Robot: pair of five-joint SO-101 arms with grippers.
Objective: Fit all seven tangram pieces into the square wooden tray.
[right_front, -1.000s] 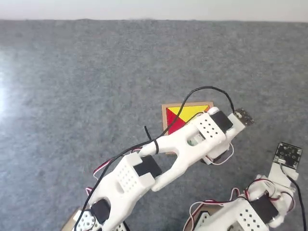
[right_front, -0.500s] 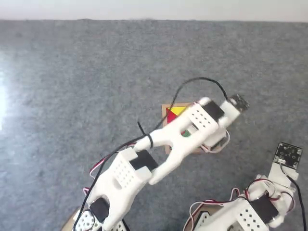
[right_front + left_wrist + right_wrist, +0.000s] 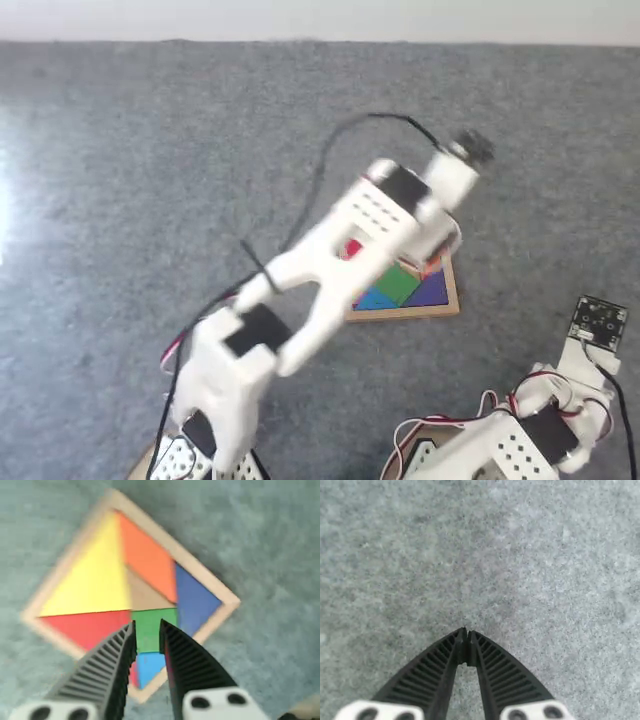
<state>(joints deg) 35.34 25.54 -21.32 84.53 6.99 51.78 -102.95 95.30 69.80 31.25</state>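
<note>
Wooden tray (image 3: 230,601) beneath left end effector (image 3: 147,626) | parted, empty | right end effector (image 3: 466,632) pinched together

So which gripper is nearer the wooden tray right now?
Left. The left gripper hangs above the wooden tray, over the green piece; the right gripper is away from it, over the grey mat.

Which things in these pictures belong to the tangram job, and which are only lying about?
Job: square wooden tray; yellow triangle, red triangle, green square, orange piece and dark blue piece inside it; left end effector, slightly open above them.
Lying about: grey table cover; right end effector, shut, over bare cover.
</note>
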